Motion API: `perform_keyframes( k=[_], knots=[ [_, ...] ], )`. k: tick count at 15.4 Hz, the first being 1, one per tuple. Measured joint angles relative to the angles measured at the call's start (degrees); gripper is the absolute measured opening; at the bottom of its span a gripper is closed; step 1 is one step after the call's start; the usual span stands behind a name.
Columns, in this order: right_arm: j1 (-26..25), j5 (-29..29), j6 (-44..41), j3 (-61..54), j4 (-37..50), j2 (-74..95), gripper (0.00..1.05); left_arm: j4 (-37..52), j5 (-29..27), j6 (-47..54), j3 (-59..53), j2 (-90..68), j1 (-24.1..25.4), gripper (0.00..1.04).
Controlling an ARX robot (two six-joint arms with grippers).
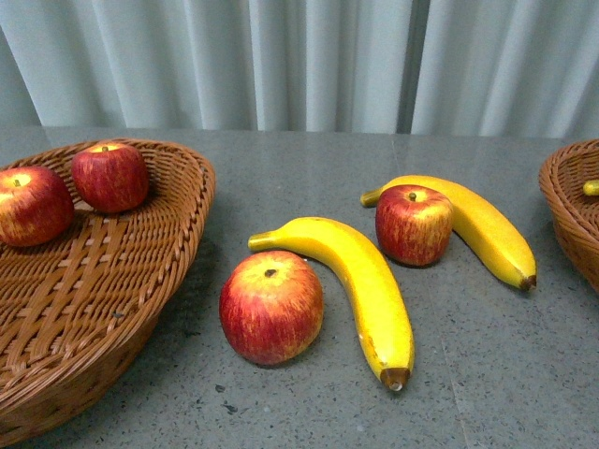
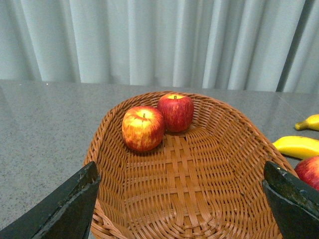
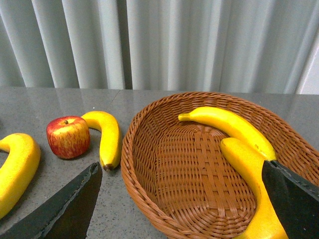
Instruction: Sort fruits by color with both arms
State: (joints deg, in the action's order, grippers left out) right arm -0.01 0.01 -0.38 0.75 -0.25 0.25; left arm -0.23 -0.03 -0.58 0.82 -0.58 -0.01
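Hovering wide open and empty over a brown woven wicker basket (image 2: 224,164) holding two round red, yellow-streaked apples (image 2: 143,128), the left gripper (image 2: 180,172) mirrors the right gripper (image 3: 180,168), equally spread above a second wicker basket (image 3: 147,149) with two long yellow bananas (image 3: 234,124). Two apples (image 1: 271,307) and two bananas (image 1: 360,276) lie on the grey table (image 1: 281,168) between.

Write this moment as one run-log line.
left basket: two apples | right basket: two bananas | table: two apples, two bananas | left gripper: open | right gripper: open

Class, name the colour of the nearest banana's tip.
The banana tip is brown, clearest in the front view.
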Motion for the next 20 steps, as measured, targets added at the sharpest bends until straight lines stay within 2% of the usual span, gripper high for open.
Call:
perform_keyframes(
  k=[18, 19, 20],
  knots=[
    [0.0, 0.0, 0.0, 0.0, 0.0, 0.0, 0.98, 0.0, 0.02, 0.0, 0.0, 0.0, 0.0, 0.98],
    [0.0, -0.02, -0.02, 0.0, 0.02, 0.0, 0.98, -5.4, -4.96, -0.92, 1.4, -1.07, -1.79, 0.98],
    [0.0, 0.02, -0.02, 0.0, -0.02, 0.0, 0.98, -10.82, -12.83, -2.4, 4.0, -5.86, -5.42, 0.98]
  ],
)
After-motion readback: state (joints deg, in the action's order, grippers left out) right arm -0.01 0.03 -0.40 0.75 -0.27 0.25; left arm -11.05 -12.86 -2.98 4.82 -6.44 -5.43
